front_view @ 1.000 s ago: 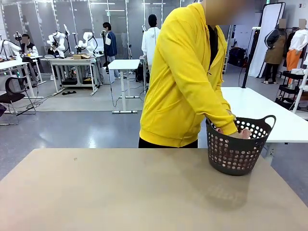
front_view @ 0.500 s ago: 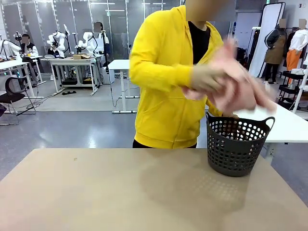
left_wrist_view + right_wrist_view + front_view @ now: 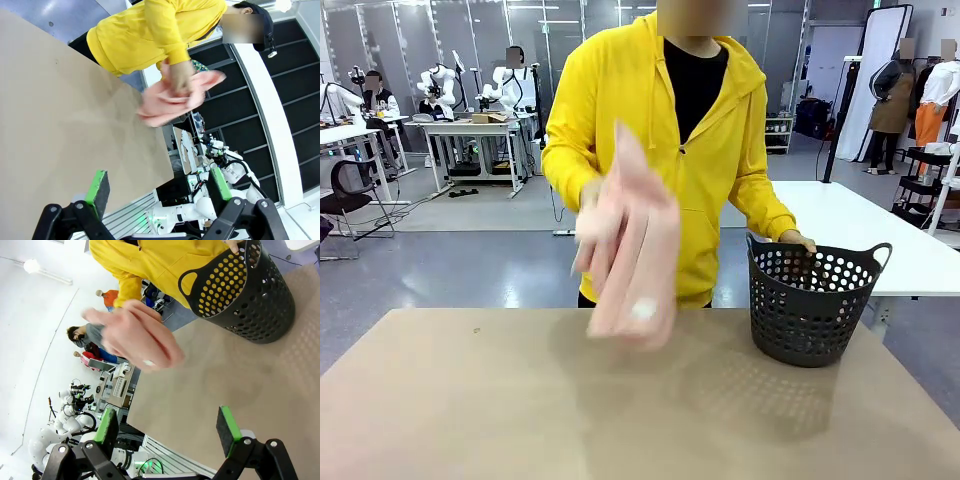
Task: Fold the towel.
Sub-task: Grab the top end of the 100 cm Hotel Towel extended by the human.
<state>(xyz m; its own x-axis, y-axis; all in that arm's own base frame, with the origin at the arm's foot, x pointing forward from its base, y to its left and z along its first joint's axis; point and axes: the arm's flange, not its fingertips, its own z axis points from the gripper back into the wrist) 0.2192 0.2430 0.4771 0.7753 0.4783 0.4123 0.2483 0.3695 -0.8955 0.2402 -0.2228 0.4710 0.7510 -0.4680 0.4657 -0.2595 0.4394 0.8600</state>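
Note:
A person in a yellow hoodie holds the salmon-pink towel (image 3: 632, 250) bunched in one hand, in the air above the middle of the tan table (image 3: 470, 400); it is motion-blurred, with a small white tag low on it. The towel (image 3: 172, 97) hangs clear of the table, and the same pink bundle (image 3: 137, 337) shows in the right wrist view. The person's other hand rests on the rim of the dark perforated basket (image 3: 812, 300). My left gripper (image 3: 159, 189) is open with nothing between its fingers. My right gripper (image 3: 169, 426) is open too, well short of the towel.
The dark basket (image 3: 240, 295) stands at the table's far right. A white table (image 3: 860, 230) stands behind it. Other tables, chairs and people fill the room farther back.
The person lifted the towel out of the basket and swung it leftward to above the table's middle. One hand returned to the basket rim.

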